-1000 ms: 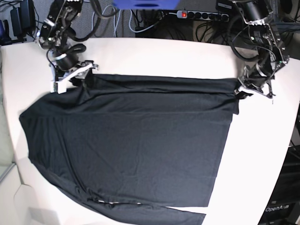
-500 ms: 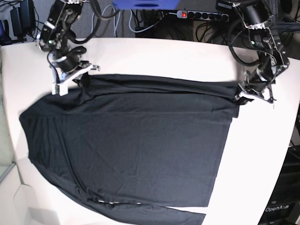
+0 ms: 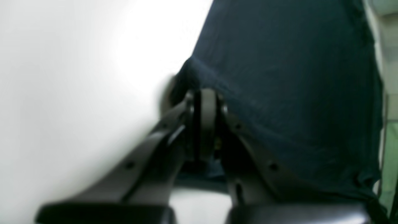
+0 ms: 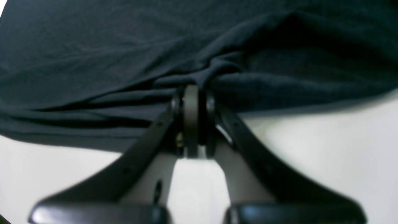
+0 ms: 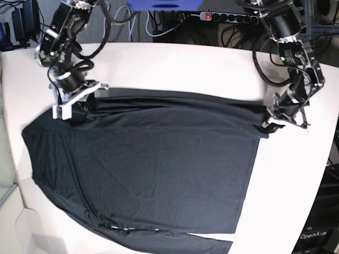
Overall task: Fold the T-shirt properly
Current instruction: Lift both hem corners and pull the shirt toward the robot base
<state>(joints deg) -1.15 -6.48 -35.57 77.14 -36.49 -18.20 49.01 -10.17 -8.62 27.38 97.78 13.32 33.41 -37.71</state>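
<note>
The black T-shirt [image 5: 148, 164] lies spread flat over the white table [image 5: 185, 63], its far edge folded into a narrow band. At the shirt's far left, my right gripper [image 5: 79, 107] is shut on a bunch of fabric; the right wrist view shows its tips [image 4: 191, 93] pinching gathered folds of the T-shirt [image 4: 124, 46]. My left gripper [image 5: 266, 125] is shut on the far right corner. The left wrist view is blurred, with the tips [image 3: 205, 102] closed on the T-shirt's [image 3: 295, 77] edge.
A power strip [image 5: 228, 17] and tangled cables lie behind the table's far edge. The table's curved right edge [image 5: 323, 159] runs close to my left arm. Bare table shows beyond the shirt and to its right.
My right gripper has shut on the shirt's far left edge. Both grippers have moved toward the near side, pulling the far edge with them.
</note>
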